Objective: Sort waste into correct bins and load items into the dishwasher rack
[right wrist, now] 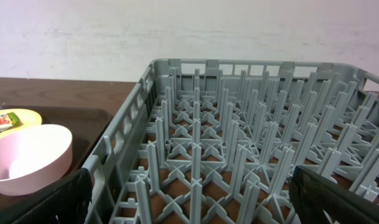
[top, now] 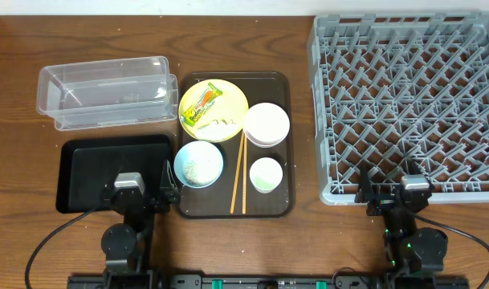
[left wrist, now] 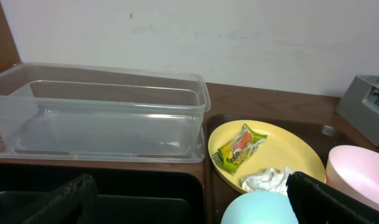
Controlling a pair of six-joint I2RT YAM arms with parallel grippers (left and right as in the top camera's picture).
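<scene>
Left gripper point(left wrist: 195, 208) and right gripper point(right wrist: 192, 202): jaws spread wide, holding nothing; each held low and level, aimed forward.

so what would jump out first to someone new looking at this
The large grey dishwasher rack on the right, empty, dominates the view. In the middle a dark brown serving tray holds the brightest thing, a yellow plate at its far-left corner carrying a green-and-yellow snack wrapper.
</scene>
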